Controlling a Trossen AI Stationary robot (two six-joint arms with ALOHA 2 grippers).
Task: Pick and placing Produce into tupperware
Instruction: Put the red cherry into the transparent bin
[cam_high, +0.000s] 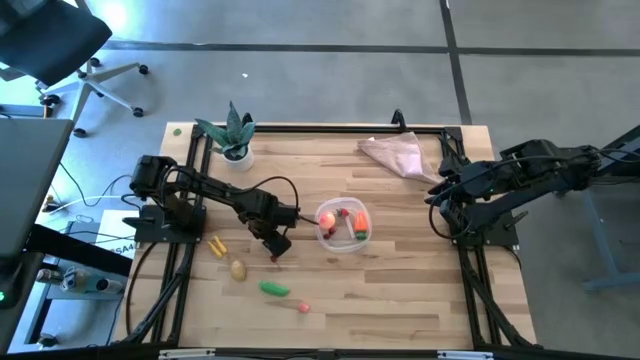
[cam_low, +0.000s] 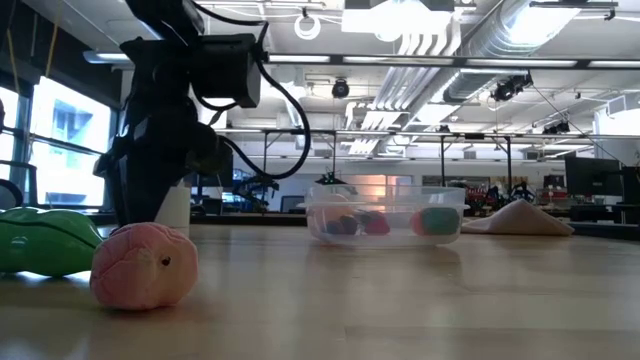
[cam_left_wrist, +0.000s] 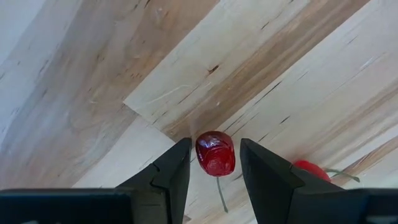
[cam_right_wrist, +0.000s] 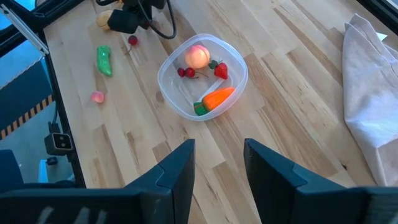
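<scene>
My left gripper (cam_left_wrist: 215, 180) points straight down at the table just left of the tupperware (cam_high: 343, 243). It is open, with one finger on either side of a small dark-red cherry (cam_left_wrist: 215, 154) that lies on the wood, and a thin gap shows on each side. A second red piece (cam_left_wrist: 308, 168) with a stem lies close by. The clear round tupperware (cam_right_wrist: 166, 81) holds a pink-red round piece (cam_right_wrist: 198, 56), a carrot (cam_right_wrist: 217, 98), a strawberry and some cherries. My right gripper (cam_right_wrist: 219, 163) hangs open, high over the table's right side.
A green pod (cam_high: 274, 289), a pink piece (cam_high: 303, 307), a beige potato (cam_high: 238, 268) and a yellow piece (cam_high: 215, 246) lie loose near the table's front left. A potted plant (cam_high: 235, 135) stands at the back left. A pinkish cloth (cam_high: 395, 155) lies at the back right.
</scene>
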